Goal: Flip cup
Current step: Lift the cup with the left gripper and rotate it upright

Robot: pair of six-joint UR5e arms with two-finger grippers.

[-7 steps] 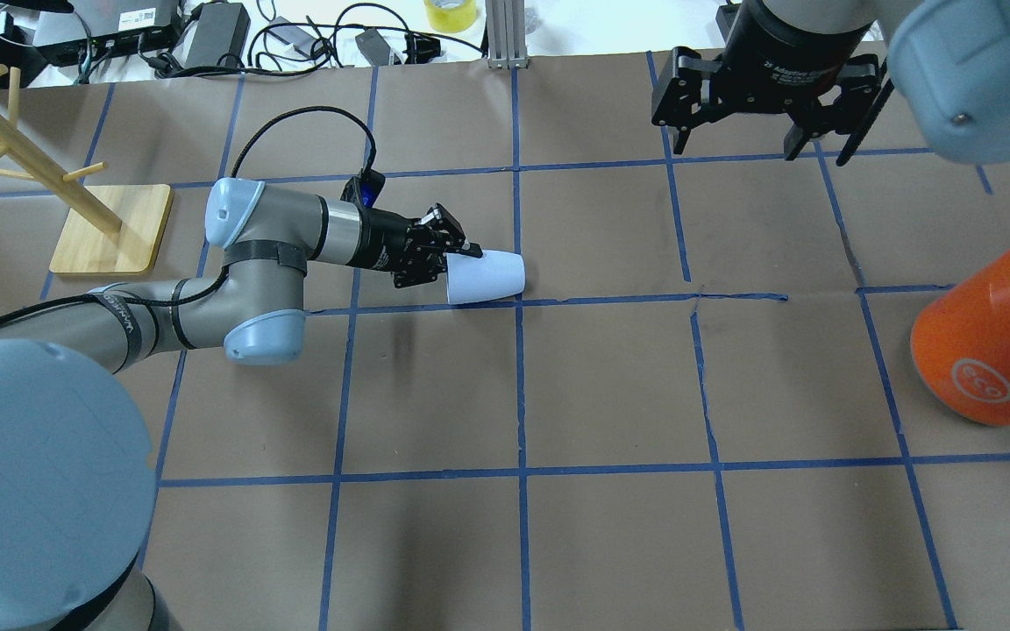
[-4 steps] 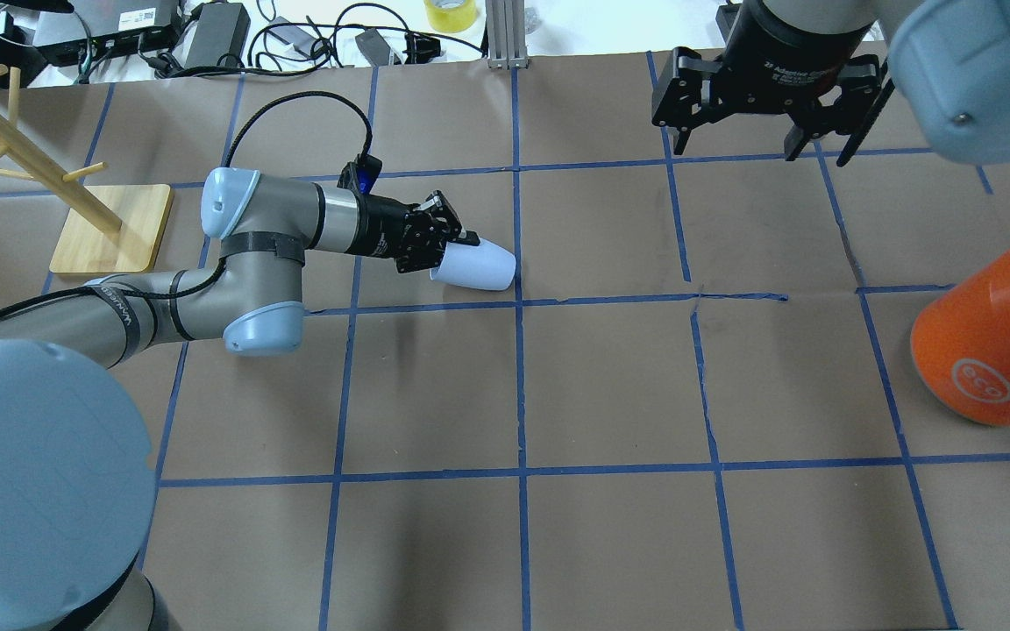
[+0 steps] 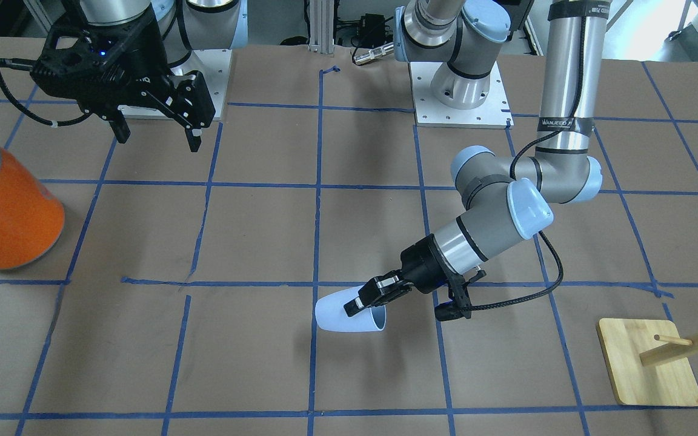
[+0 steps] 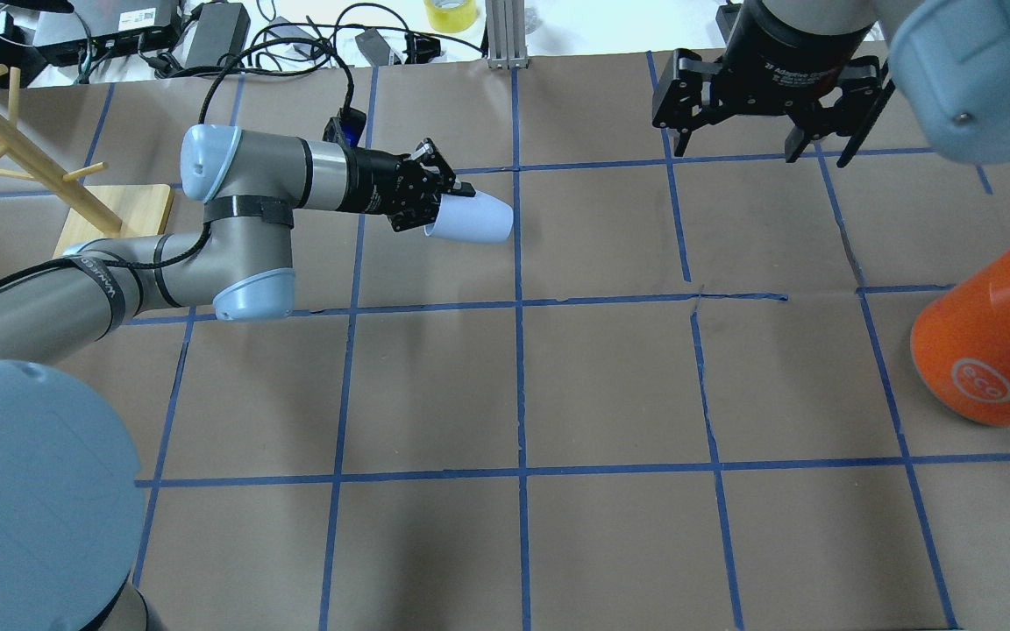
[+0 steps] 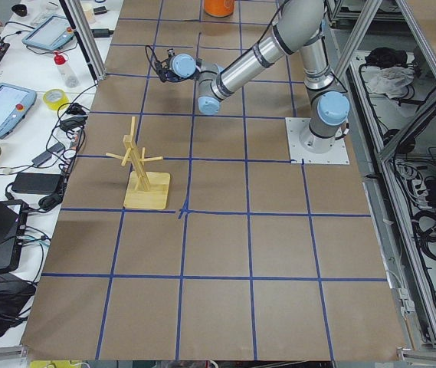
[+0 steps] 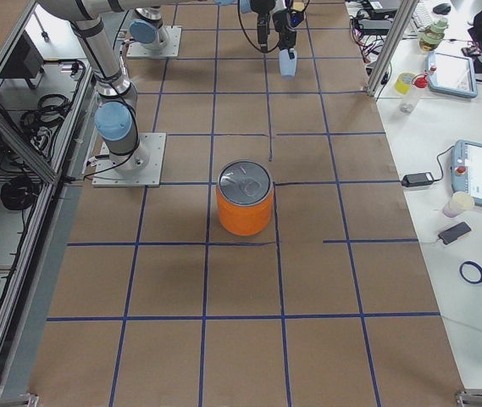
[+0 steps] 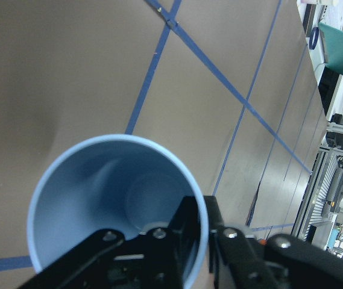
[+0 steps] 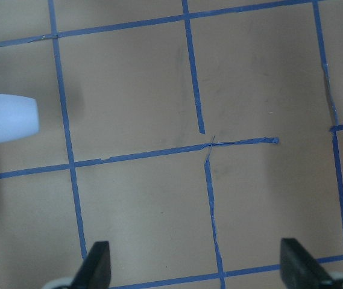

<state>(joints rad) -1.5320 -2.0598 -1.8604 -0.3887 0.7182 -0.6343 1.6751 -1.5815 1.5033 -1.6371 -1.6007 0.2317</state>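
The pale lavender-blue cup (image 4: 474, 220) hangs on its side above the table, base pointing toward the table's middle. My left gripper (image 4: 455, 194) is shut on its rim, one finger inside and one outside. The front-facing view shows the cup (image 3: 338, 315) tilted and off the table, with the left gripper (image 3: 362, 304) on its rim. The left wrist view looks into the cup's open mouth (image 7: 99, 205). The cup's base shows at the left edge of the right wrist view (image 8: 5, 120). My right gripper (image 4: 746, 145) is open and empty, high over the far right of the table.
A large orange can (image 4: 987, 342) with a silver top stands at the right edge. A wooden peg stand (image 4: 110, 228) stands at the far left, close behind my left arm. Cables and power bricks (image 4: 216, 35) lie beyond the table's far edge.
My left gripper has raised the cup off the table and carried it toward the far side. The right arm has not moved.
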